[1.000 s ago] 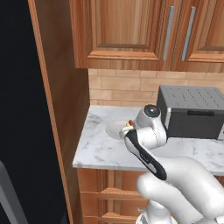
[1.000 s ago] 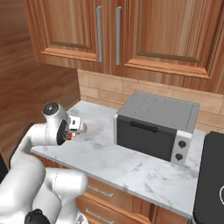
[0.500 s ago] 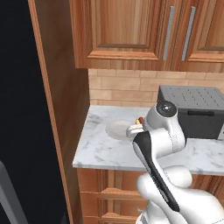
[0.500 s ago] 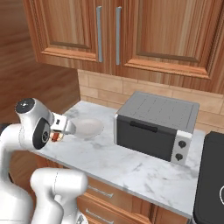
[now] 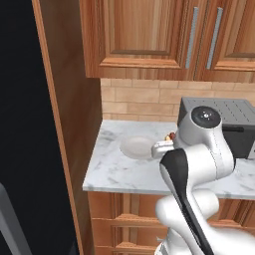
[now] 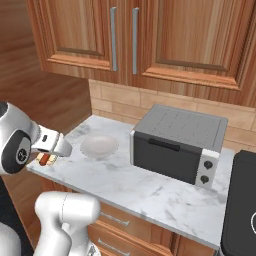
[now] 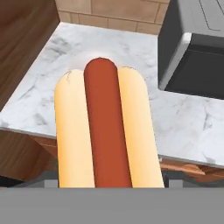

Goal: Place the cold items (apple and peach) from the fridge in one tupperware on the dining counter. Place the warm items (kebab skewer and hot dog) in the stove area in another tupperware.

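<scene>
The marble countertop carries a toaster oven and a pale plate. The gripper is clenched on the hot dog, held above the counter's front edge. Its long axis runs straight out along the fingers, toward the plate. No container is in sight.

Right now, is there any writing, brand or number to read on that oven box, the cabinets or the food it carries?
None: no readable text anywhere.
The toaster oven has two plain knobs, no legible marks.
The hot dog, the cabinets and the marble counter bear no words.
</scene>
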